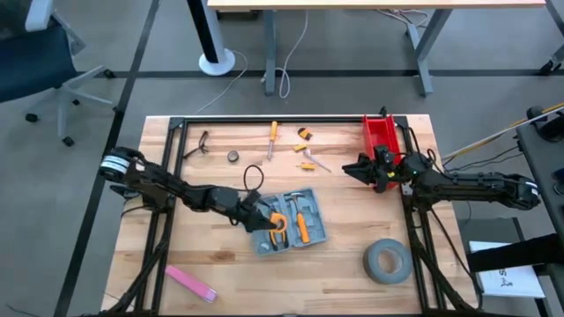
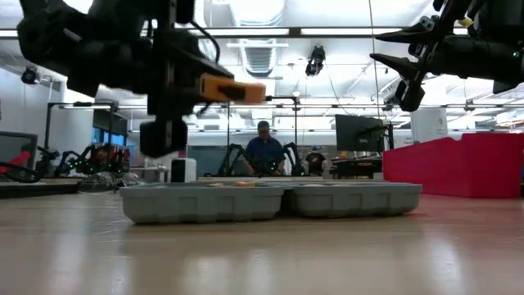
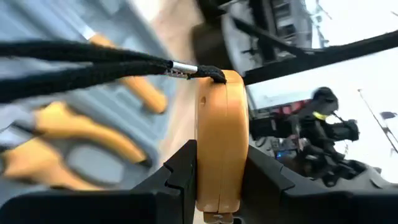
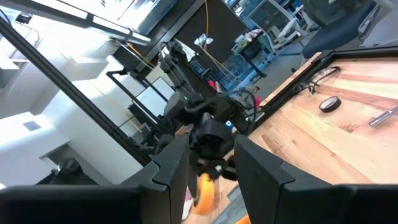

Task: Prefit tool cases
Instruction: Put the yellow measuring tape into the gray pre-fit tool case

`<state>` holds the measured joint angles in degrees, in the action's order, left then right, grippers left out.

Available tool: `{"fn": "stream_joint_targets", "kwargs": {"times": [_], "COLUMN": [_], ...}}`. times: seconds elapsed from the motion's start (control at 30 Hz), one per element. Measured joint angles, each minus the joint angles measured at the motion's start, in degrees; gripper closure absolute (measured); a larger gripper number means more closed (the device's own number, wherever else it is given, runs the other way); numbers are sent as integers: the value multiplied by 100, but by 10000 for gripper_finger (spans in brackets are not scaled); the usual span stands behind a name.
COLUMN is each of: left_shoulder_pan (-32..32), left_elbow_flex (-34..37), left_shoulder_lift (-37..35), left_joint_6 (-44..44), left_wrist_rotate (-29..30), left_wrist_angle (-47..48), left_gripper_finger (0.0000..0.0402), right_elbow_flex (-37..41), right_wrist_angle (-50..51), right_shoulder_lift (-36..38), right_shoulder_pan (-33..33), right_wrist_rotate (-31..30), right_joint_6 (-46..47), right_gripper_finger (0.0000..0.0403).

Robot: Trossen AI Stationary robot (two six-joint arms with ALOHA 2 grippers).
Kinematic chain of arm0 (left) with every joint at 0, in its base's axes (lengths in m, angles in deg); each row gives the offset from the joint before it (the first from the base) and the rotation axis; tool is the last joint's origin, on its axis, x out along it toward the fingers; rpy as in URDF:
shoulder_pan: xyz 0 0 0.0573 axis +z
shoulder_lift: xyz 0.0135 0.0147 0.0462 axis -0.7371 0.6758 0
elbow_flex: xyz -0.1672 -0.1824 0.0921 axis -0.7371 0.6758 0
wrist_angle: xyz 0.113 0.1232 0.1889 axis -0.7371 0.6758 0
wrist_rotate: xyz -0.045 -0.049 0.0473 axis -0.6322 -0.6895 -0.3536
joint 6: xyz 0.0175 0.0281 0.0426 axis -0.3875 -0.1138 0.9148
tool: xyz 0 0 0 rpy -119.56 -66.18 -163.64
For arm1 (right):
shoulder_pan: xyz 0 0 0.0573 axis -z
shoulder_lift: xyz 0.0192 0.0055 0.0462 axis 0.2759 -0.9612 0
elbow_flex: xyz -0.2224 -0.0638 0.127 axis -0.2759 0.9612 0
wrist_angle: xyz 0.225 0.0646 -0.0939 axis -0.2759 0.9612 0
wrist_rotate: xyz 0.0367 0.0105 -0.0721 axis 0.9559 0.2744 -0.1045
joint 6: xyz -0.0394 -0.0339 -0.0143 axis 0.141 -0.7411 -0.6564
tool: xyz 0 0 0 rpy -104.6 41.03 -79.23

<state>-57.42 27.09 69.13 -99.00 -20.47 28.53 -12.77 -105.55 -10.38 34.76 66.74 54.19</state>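
The left gripper [image 3: 217, 186] pinches an orange tape measure [image 3: 219, 140] above the open tool case [image 1: 286, 222] at mid-table. Placement is in progress; next, lower it into its recess. Farther off, the right gripper [image 1: 351, 167] hovers empty, jaws spread.

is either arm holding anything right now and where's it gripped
The left tool clamps an orange tape-measure-like item by its two flat sides, above the open tool case. The right tool holds nothing.
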Motion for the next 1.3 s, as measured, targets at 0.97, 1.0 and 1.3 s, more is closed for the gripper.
{"fn": "stream_joint_targets", "kwargs": {"times": [0.97, 1.0, 1.3], "left_shoulder_pan": [-9, -7, -7], "left_elbow_flex": [-31, -31, -31], "left_shoulder_lift": [-1404, -1404, -1373], "left_joint_6": [-1485, -1598, -2360], "left_wrist_rotate": [1392, 1275, 1085], "left_wrist_angle": [3536, 3563, 4111], "left_gripper_finger": [313, 313, 313], "right_elbow_flex": [1, 0, 1], "right_wrist_angle": [-3, -4, -6], "right_shoulder_lift": [-1, -1, -1], "right_shoulder_pan": [-2, -2, -2], "right_wrist_rotate": [63, 63, 63], "right_joint_6": [3, 3, -65], "right_gripper_finger": [314, 312, 301]}}
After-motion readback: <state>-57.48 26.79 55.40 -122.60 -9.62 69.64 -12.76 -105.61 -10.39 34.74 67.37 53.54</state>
